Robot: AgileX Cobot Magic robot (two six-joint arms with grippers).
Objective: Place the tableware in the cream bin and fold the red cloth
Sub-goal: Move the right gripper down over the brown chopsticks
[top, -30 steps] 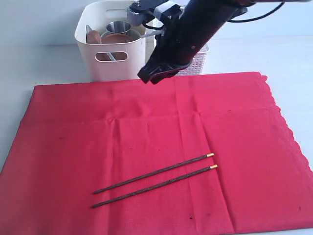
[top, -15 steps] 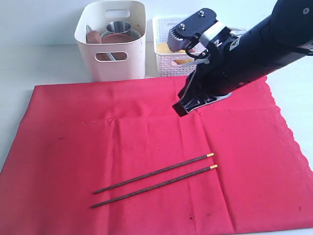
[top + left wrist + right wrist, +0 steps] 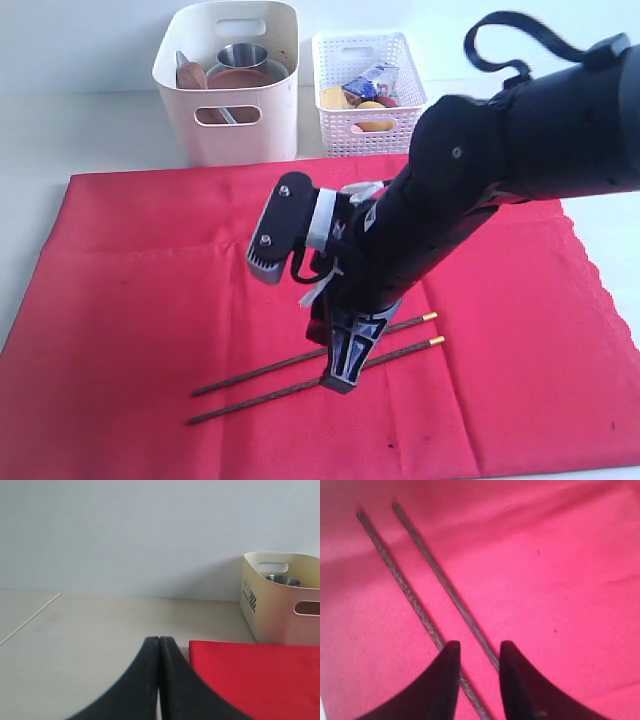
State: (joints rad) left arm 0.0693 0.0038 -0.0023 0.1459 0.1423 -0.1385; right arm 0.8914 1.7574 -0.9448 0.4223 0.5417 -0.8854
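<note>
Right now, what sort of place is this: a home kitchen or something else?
Probably a robot test bench staged as a dining table: a bare pale tabletop and wall, a black robot arm over a red cloth, and a cream bin holding tableware.

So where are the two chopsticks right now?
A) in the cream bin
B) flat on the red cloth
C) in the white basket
B: both dark yellow-tipped chopsticks lie on the red cloth, right by the open right gripper.
</note>
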